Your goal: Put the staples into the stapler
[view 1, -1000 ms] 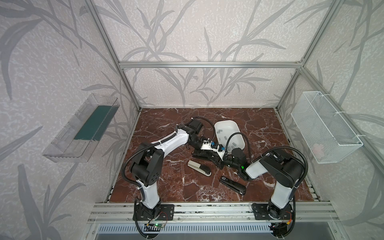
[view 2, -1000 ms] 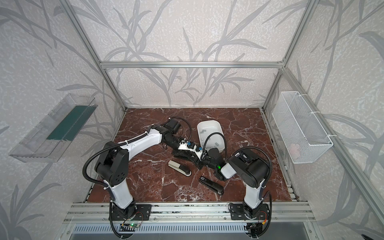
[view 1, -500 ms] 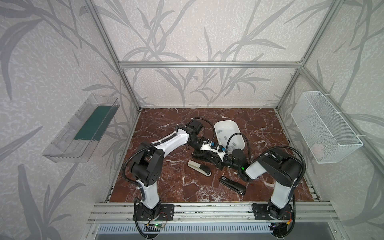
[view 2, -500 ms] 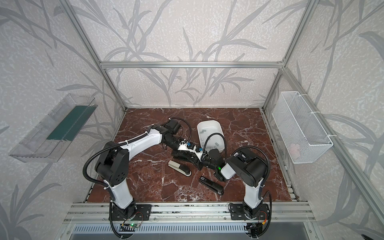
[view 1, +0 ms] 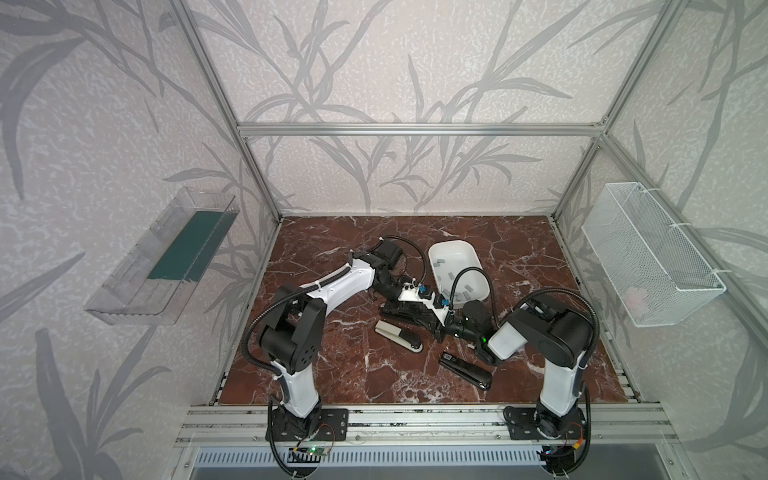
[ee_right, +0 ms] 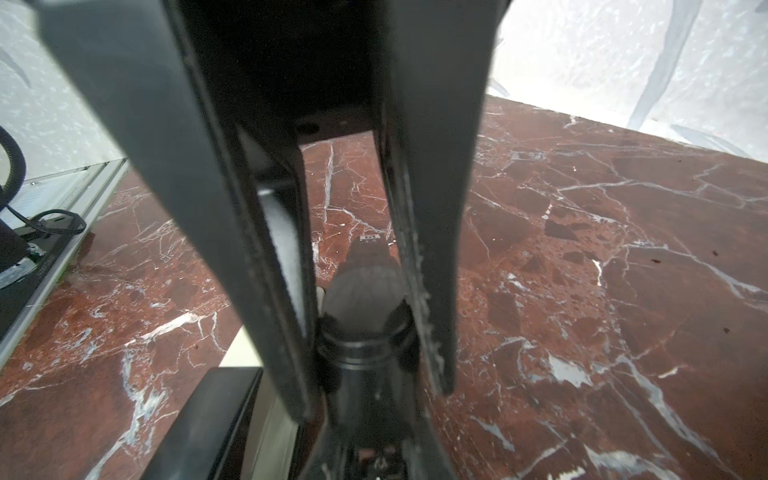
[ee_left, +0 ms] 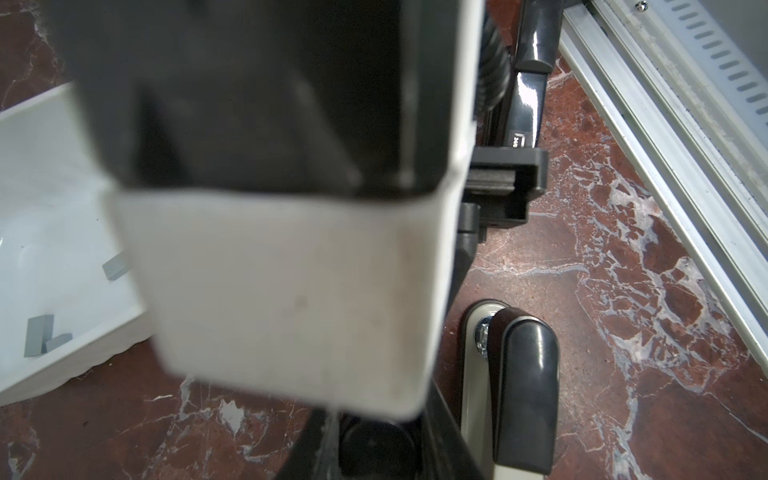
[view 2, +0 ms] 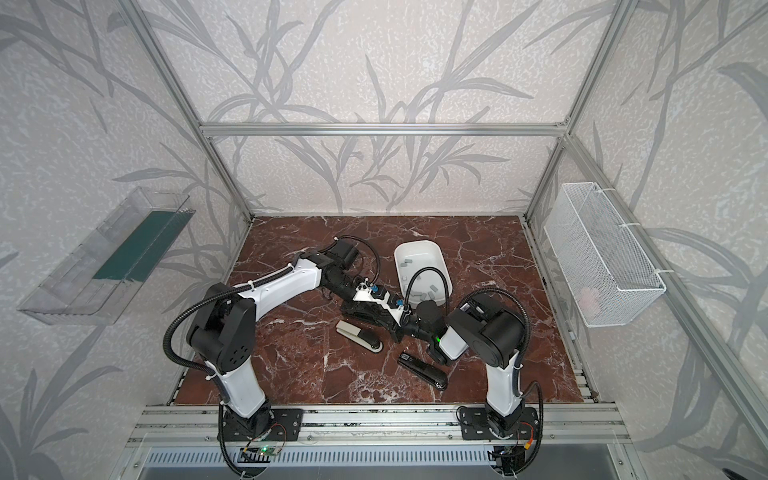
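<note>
Your right gripper has edged a little toward the middle and drawn its jaws in since a second ago; nothing on the table has shifted. You now have it narrowed onto the near end of the black stapler, and in the right wrist view a finger sits close against each side of it. Your left gripper sits over that same stapler, its tips almost meeting the right one's. Its jaws are partly closed, but you cannot tell whether they pinch anything, because the right arm's blurred body blocks the left wrist view. The staples lie loose in the white tray, just behind both grippers. A beige stapler lies just in front of the held one. A second black stapler lies farther forward, apart from both.
</note>
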Available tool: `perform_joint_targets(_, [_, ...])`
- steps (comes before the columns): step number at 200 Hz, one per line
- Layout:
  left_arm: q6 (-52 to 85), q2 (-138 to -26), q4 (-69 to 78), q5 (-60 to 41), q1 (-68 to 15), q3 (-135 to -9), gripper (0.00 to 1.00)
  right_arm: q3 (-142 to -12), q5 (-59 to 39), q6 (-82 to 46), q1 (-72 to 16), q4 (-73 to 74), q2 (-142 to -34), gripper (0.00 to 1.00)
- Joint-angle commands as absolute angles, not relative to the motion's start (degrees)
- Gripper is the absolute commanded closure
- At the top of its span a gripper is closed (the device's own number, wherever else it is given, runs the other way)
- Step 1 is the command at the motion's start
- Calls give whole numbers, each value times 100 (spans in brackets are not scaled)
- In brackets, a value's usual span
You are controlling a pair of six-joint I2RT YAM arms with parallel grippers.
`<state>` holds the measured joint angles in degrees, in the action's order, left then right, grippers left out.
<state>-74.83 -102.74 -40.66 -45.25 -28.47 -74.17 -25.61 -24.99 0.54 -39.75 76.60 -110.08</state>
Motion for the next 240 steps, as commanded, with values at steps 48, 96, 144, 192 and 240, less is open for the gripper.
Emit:
perform_joint_targets(48, [-7275,-9336,-3526,-5230,-2120,-6952,98,-2266,-2144,61,-3877,7788,-11252,100])
perform_joint_targets(96, [-7150,-9087,-3145,-5037,-1953,-6550,100,-2171,-1961,12,-3883,7959,-11330,100])
perform_joint_targets(144, [-6689,-8651,-1955,-4846,-1563,-5682,100,-2128,-1952,-34,-3876,8012,-11336,100])
perform_joint_targets(192, [-6744,-8756,-1946,-4820,-1365,-5593,100,-2118,-1994,-52,-3876,8042,-11353,100])
perform_joint_targets(240, [-6767,-8933,-1951,-5149,-1231,-5590,98,-2092,-1986,-57,-3881,8034,-11284,100])
